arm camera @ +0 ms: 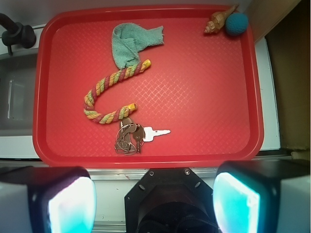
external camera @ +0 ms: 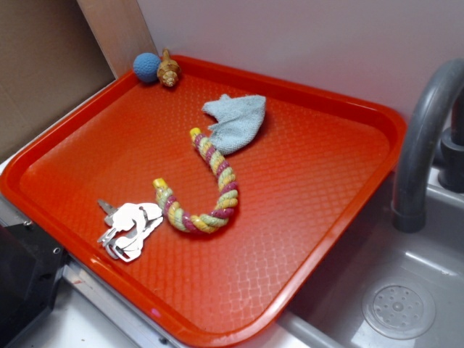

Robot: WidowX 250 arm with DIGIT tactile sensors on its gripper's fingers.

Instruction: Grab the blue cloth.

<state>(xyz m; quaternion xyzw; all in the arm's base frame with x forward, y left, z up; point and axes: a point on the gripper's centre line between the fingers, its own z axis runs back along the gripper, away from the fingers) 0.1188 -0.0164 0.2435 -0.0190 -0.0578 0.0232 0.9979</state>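
Observation:
The blue cloth (external camera: pixel 237 121) (arm camera: pixel 131 41), a pale grey-blue knitted rag, lies crumpled on the red tray (external camera: pixel 312 188) (arm camera: pixel 209 97) toward its back. One end of a twisted rope toy (external camera: pixel 210 185) (arm camera: pixel 112 94) touches the cloth's edge. My gripper (arm camera: pixel 154 201) shows only in the wrist view, high above the tray's near rim and far from the cloth. Its two pale pads stand wide apart with nothing between them. The exterior view does not show the gripper.
A bunch of keys (external camera: pixel 129 227) (arm camera: pixel 133 136) lies by the rope's other end. A blue ball (external camera: pixel 146 67) (arm camera: pixel 236 23) and a seashell (external camera: pixel 169 70) (arm camera: pixel 218 20) sit in the tray's far corner. A sink (external camera: pixel 399 290) with a grey faucet (external camera: pixel 424 138) adjoins the tray.

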